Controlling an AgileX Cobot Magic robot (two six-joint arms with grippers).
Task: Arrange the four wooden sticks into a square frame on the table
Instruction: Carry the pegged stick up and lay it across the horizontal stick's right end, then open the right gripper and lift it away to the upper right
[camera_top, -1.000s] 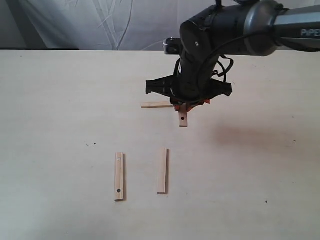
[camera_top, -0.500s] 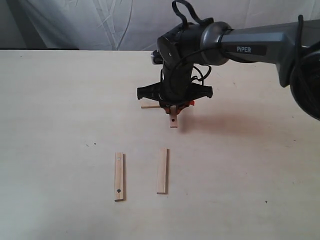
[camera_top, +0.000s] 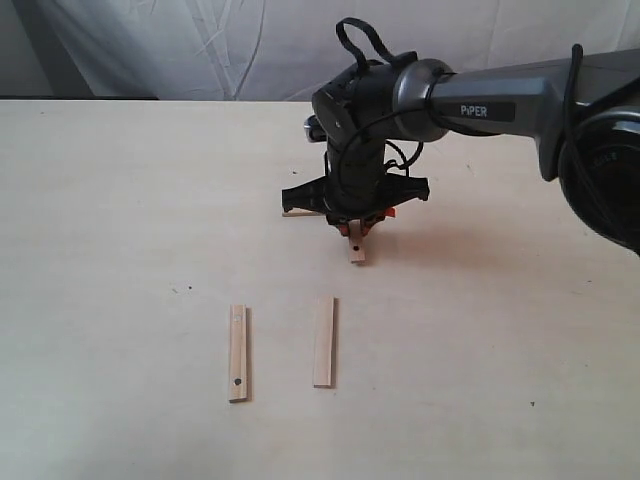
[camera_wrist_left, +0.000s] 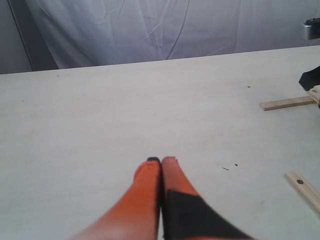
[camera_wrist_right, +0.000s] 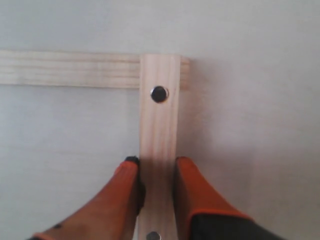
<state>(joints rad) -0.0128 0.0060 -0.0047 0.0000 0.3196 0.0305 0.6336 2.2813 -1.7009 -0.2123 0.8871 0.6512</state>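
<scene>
**First corner: seat and release the second stick**

The held stick (camera_wrist_right: 159, 130) crosses the end of the far stick (camera_wrist_right: 70, 69). Its dark hole (camera_wrist_right: 159, 93) sits over the overlap, and the angle looks square. Both lie far out on the table (camera_top: 120, 200).

The right gripper (camera_wrist_right: 157, 170) is clamped across the held stick's edges. I cannot tell whether the stick already rests its weight.

The holed stick (camera_top: 238, 352) and the plain stick (camera_top: 324, 341) lie parallel, well apart from the corner. The left gripper (camera_wrist_left: 161, 162) has its fingers pressed together on nothing, away from the work.

Judgement: lower until the overlap bears. Spread the fingers evenly without twisting, then lift straight up so neither pad drags the stick off square. Keep the overhang slight.
</scene>
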